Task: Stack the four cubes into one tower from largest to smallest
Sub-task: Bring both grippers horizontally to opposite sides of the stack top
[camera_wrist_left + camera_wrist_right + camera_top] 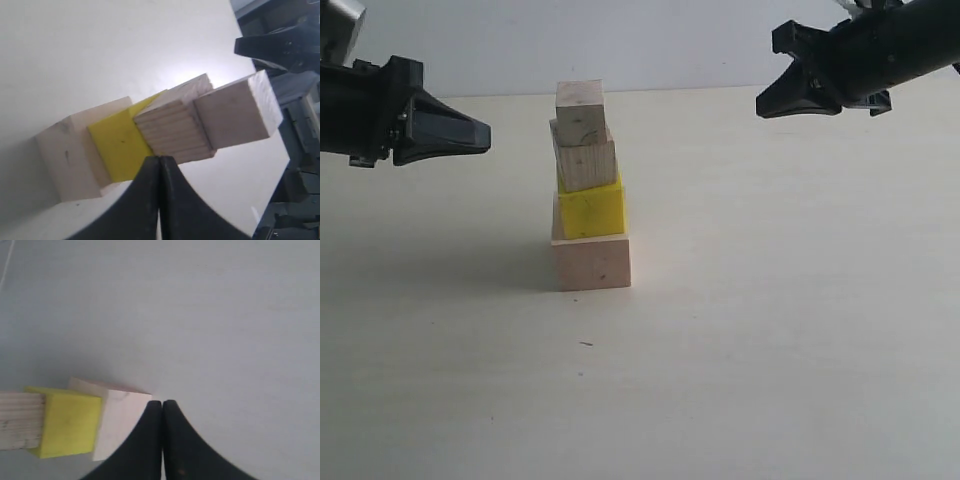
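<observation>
currently all four cubes stand as one tower [588, 190] on the counter [780, 340], closer to its far edge than to its near edge and a little toward the left edge.

order, bottom to top:
- large pale wood cube [592, 262], flat on the counter.
- yellow cube [592, 210] on it, set toward the right side of the base, so a strip of the base top shows on the left.
- small wood cube [585, 160] on the yellow one, twisted slightly against it; its left side hangs just past the yellow cube's left face. grain lines are plain in the left wrist view.
- smallest wood cube [579, 112] on top, sitting toward the left side of the cube below it, dark smudge on its front face.

the column is not quite plumb; the steps shift left and right but each cube rests on the one under it.

left gripper [485, 133]: in the air on the left-edge side of the tower, level with the upper cubes, well apart from them. jaws pressed together, nothing between them.

right gripper [760, 103]: in the air toward the far right corner, about level with the top cube, well apart from the tower. jaws together, nothing held.

neither gripper touches any cube.
</observation>
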